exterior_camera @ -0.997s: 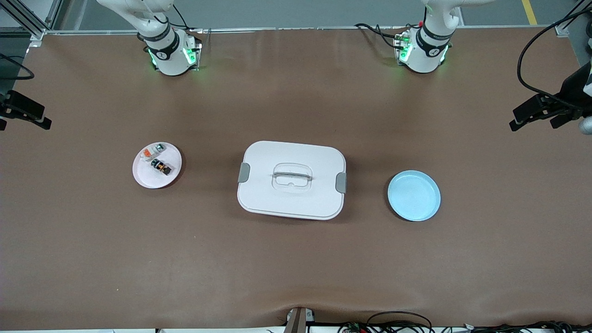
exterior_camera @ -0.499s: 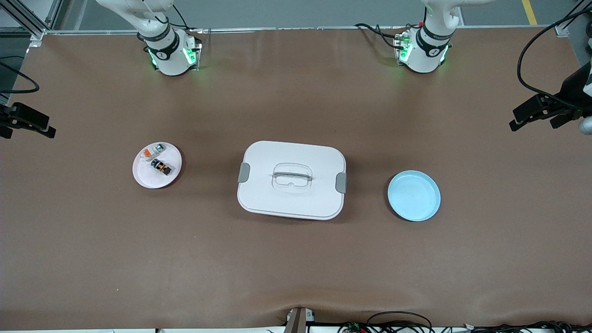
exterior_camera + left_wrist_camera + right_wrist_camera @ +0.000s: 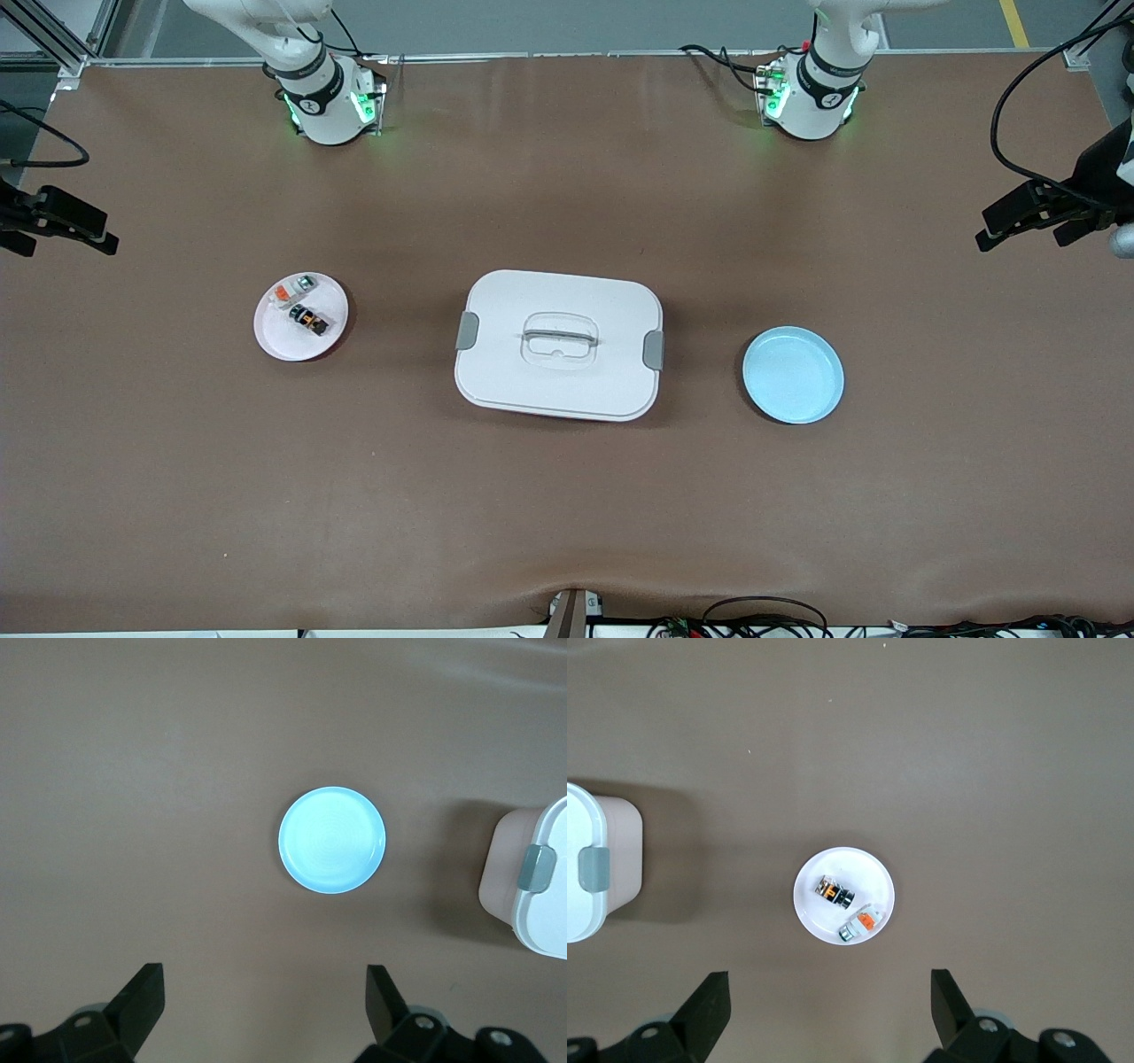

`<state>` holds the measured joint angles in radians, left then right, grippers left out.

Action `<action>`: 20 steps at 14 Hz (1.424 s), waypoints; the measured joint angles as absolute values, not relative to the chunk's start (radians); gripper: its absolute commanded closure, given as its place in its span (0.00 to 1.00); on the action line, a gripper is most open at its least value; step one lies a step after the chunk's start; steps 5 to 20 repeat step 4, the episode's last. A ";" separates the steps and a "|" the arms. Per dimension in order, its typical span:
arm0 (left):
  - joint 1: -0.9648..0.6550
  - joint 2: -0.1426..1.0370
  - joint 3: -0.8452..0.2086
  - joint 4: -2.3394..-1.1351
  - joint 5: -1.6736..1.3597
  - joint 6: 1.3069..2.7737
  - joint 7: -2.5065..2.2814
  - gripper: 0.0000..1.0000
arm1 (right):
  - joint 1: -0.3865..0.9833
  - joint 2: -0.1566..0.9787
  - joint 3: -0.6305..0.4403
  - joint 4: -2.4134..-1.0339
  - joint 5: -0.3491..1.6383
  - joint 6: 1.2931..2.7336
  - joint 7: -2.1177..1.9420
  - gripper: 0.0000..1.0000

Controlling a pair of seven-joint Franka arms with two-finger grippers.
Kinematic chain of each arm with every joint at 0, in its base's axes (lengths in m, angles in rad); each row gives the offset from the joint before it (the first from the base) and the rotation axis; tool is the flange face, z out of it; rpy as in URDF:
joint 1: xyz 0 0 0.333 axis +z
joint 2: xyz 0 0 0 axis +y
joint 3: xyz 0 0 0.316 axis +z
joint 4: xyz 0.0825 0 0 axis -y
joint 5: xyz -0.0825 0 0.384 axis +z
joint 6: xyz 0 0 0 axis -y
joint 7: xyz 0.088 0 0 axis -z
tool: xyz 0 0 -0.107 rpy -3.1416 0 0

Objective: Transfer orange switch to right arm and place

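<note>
Light falls evenly on my bench [image 3: 567, 496], bright without being harsh, and seems to come from above. Soft pale streaks of glare lie on the brown surface between the white box [image 3: 558, 344] and my two bases. The white box casts a short dark shadow along its edge nearer the front camera and, in my wrist views, a broader soft one on the bench beside it [image 3: 532, 890]. The blue plate [image 3: 793, 374] has a thin shadow rim. Green lamps glow at both bases. My left gripper [image 3: 264, 1003] and right gripper [image 3: 830, 1003] show as dark, slightly soft silhouettes. The plates look crisp.
</note>
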<state>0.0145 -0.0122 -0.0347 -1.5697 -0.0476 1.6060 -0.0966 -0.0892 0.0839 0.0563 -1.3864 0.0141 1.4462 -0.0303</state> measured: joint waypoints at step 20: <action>0.014 -0.012 -0.035 -1.570 -0.048 1.606 -0.097 0.00 | -0.089 0.027 0.056 -1.460 0.014 1.470 -0.027 0.00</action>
